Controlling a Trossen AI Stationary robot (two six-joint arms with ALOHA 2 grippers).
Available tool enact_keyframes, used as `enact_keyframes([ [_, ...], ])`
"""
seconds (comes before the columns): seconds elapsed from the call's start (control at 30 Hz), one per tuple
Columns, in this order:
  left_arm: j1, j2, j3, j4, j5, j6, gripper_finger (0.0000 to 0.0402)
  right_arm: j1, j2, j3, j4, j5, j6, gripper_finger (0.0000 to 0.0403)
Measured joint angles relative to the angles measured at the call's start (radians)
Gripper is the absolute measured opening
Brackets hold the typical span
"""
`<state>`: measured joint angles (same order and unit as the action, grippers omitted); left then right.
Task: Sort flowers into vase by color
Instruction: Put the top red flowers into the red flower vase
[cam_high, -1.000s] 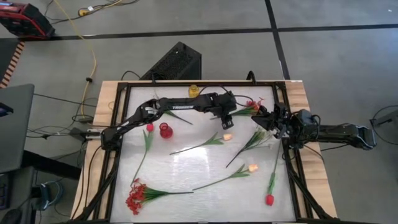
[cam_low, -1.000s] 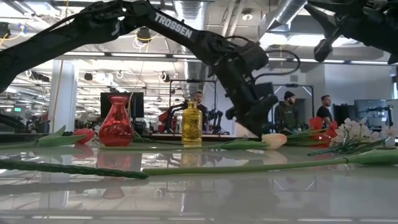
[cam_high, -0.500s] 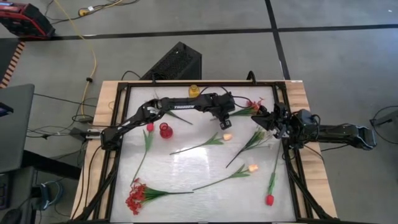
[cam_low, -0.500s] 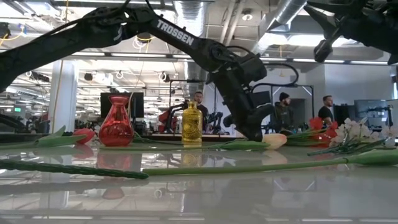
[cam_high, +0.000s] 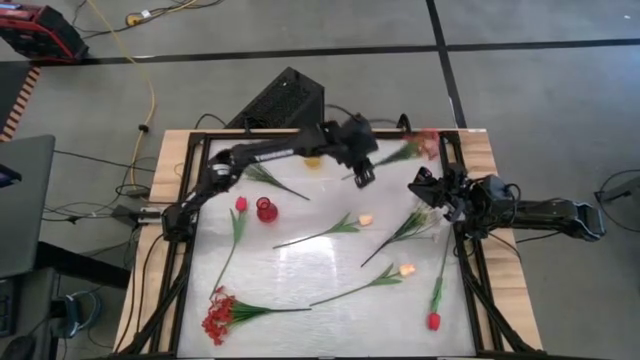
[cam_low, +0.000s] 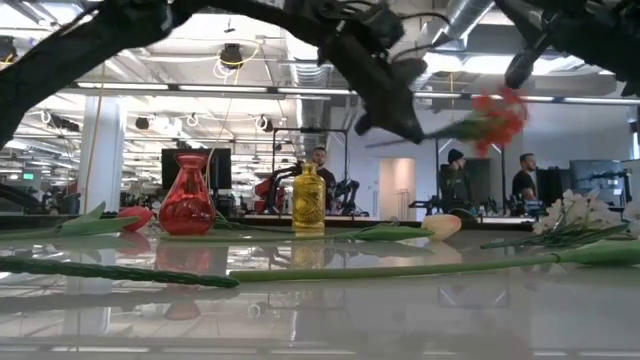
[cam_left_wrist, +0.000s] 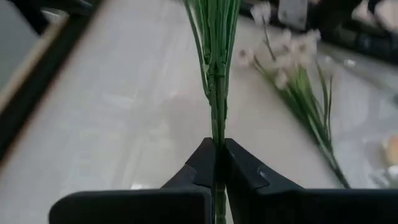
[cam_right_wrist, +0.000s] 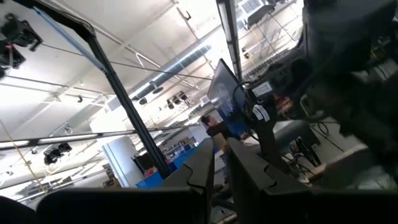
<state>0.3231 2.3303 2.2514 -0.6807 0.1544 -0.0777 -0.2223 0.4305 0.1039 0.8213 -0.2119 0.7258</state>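
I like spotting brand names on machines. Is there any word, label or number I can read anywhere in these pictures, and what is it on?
None can be read now.
The left arm shows faint light marks in the high view, too small to read.
The yellow vase bears a pattern, too blurred to tell as text.

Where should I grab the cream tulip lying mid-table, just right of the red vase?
Take the cream tulip by its bare green stem between the leaves and the cut end, coming straight down with the fingers across the stem. It lies flat, angled toward the near left, and the bloom looks too soft to pinch.
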Motion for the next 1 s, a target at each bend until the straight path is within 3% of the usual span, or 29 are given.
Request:
enact_keyframes([
  [0.17,0.034,-0.148,-0.147,0.075,-0.019,-0.018,0.0001,0.001,0.0,0.027,0.0,-0.034,-0.001,0.0071],
  [0.3,0.055,-0.343,-0.371,0.261,-0.033,-0.04,0.0,0.009,0.0,0.032,0.0,-0.048,-0.031,0.0071],
  [0.43,0.083,-0.543,-0.728,0.656,-0.039,-0.129,0.0,0.02,0.007,0.032,-0.003,-0.021,-0.061,0.0071],
  [0.57,0.146,-0.712,-1.111,1.247,-0.05,-0.22,0.0,0.019,0.027,0.032,-0.005,0.018,-0.081,0.0071],
  [0.67,0.205,-0.716,-1.329,1.631,-0.091,-0.247,0.0,0.019,0.046,0.032,-0.003,0.04,-0.083,0.0071],
  [0.77,0.25,-0.664,-1.434,1.873,-0.105,-0.25,0.0,0.019,0.07,0.032,-0.004,0.057,-0.083,0.0071],
  [0.83,0.28,-0.622,-1.449,1.952,-0.059,-0.251,0.0,0.016,0.088,0.032,-0.001,0.064,-0.083,0.0071],
  [1.0,0.333,-0.524,-1.423,1.972,0.063,-0.255,0.0,0.016,0.125,0.032,0.001,0.087,-0.08,0.0071],
])
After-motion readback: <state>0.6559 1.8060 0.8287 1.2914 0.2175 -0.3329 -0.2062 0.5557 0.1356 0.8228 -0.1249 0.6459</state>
